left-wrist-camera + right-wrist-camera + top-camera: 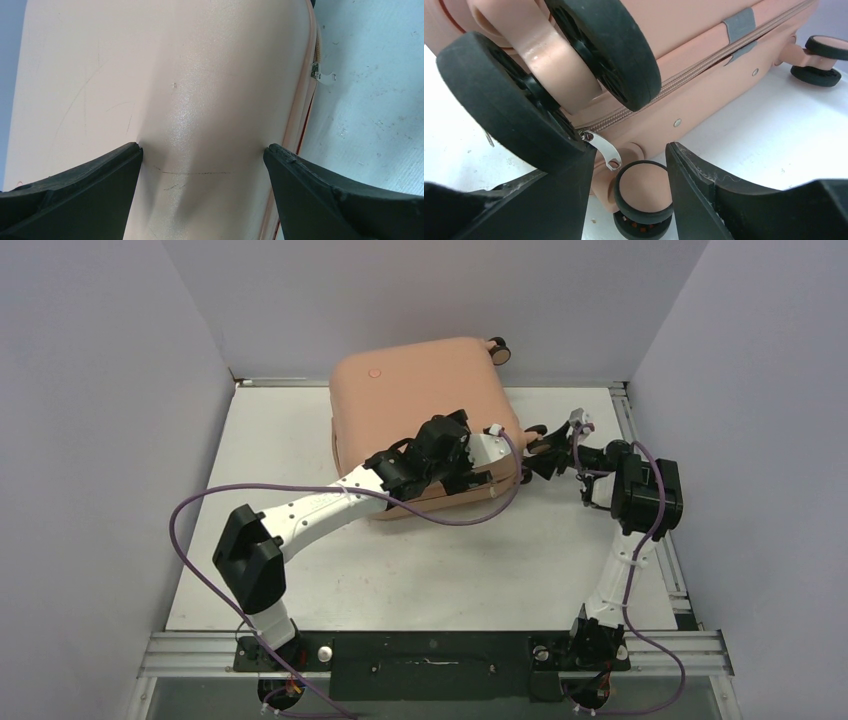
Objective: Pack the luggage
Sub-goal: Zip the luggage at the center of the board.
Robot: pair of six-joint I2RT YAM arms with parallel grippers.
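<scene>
Wheels (499,95) tight by R gripper (630,150)

Luggage (410,400): flat on table (480,570), far centre. Left gripper (202,150): on its lid. Right gripper (630,150): right side, by the wheels (644,200).

Luggage (400,410) peach-pink, plain; wheels (624,50) black; zip pull (603,146) silver; table (450,570) white.

A white table top (300,570), scuffed and speckled, fills the middle. Three plain, pale lilac-grey panels close it in: the 9 o'clock wall (90,390), the 12 o'clock wall (430,290) and the 3 o'clock wall (760,390). A metal rail (190,650) runs along the table's edge at 6 o'clock. The light is soft and even.
</scene>
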